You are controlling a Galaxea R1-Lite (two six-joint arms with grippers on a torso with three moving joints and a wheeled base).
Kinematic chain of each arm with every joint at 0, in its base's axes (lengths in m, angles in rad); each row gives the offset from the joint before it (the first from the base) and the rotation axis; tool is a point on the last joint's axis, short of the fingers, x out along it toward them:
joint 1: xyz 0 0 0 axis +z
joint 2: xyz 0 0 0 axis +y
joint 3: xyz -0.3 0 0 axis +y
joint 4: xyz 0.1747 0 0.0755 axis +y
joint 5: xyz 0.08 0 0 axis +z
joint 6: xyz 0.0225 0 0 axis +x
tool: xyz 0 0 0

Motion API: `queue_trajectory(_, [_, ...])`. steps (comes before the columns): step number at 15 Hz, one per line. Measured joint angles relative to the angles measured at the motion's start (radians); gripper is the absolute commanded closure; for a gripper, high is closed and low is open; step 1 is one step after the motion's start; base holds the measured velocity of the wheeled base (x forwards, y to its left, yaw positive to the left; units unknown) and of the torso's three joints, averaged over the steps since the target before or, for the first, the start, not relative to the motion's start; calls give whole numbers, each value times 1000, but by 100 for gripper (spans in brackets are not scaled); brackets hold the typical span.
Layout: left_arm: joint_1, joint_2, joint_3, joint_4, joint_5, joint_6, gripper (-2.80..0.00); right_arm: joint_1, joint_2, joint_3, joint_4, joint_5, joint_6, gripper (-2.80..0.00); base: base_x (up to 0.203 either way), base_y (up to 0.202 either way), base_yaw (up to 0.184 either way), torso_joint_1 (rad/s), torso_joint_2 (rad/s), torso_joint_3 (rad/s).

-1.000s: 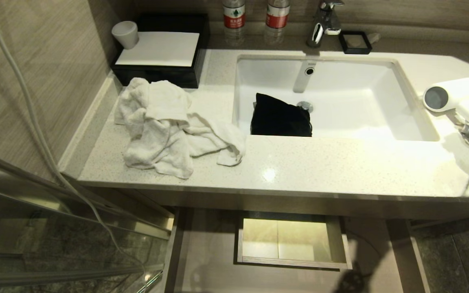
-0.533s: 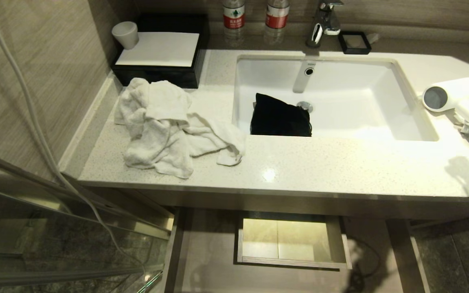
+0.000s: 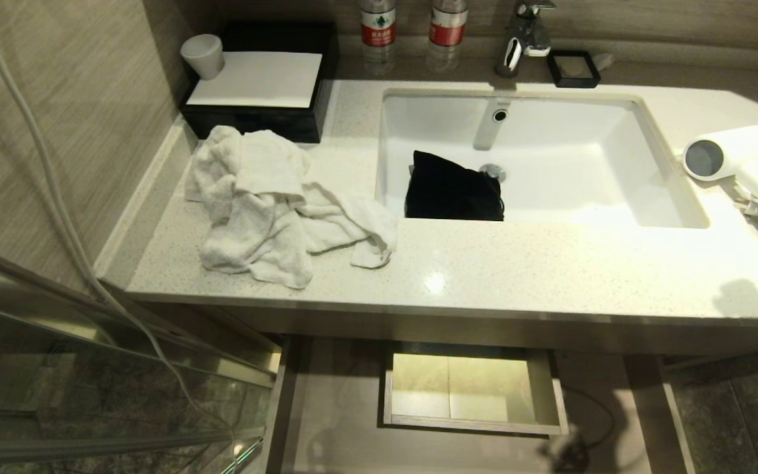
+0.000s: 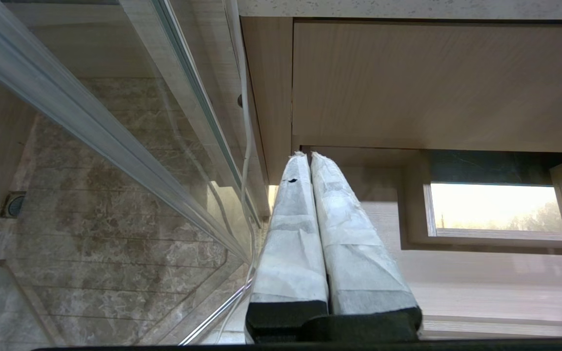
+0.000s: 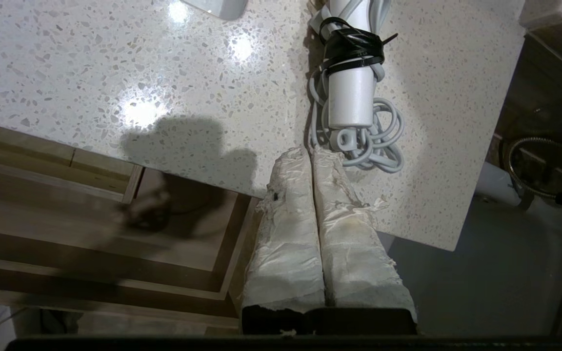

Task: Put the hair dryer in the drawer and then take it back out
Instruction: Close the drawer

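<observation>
Right gripper (image 5: 310,153) – taped fingers (image 5: 288,234) pressed flat together, holding nothing, pointing down. Left gripper (image 4: 309,157) – same pose, padded fingers (image 4: 293,229) together, empty. Neither arm visible from the head.

Count on the counter (image 3: 517,263): one hair dryer (image 3: 734,158) at three o'clock, with one bundled cord (image 5: 359,131) and one black tie (image 5: 351,46). One black pouch (image 3: 451,187) in the one sink (image 3: 668,191). Two water bottles (image 3: 378,29) at twelve o'clock — both red-labelled. One faucet (image 3: 524,33). One cup (image 3: 202,56), one black box (image 3: 254,112), one small black tray (image 3: 573,69). One white towel heap (image 3: 267,204) at nine o'clock. One open drawer (image 3: 333,408) at six o'clock — one boxed cutout (image 3: 471,392) inside.
</observation>
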Motion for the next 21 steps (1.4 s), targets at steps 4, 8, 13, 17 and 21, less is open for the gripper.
queue_trajectory(4, [0, 0, 0, 0, 0, 0, 0, 0, -34, 37, 34, -39, -2, 0, 0, 0, 0, 0, 0, 0])
queue_trajectory(8, [0, 0, 0, 0, 0, 0, 0, 0, -56, 59, 36, -47, 2, 0, 0, 0, 0, 0, 0, 0])
queue_trajectory(13, [0, 0, 0, 0, 0, 0, 0, -1, -85, 69, 33, -46, 4, 0, 0, 0, 0, 0, 0, 0])
queue_trajectory(17, [0, 0, 0, 0, 0, 0, 0, -1, -98, 74, 34, -41, 5, 0, 0, 0, 0, -61, 164, 98])
queue_trajectory(21, [0, 0, 0, 0, 0, 0, 0, -3, -104, 76, 28, -41, 7, 0, 0, 0, 0, -135, 329, 188])
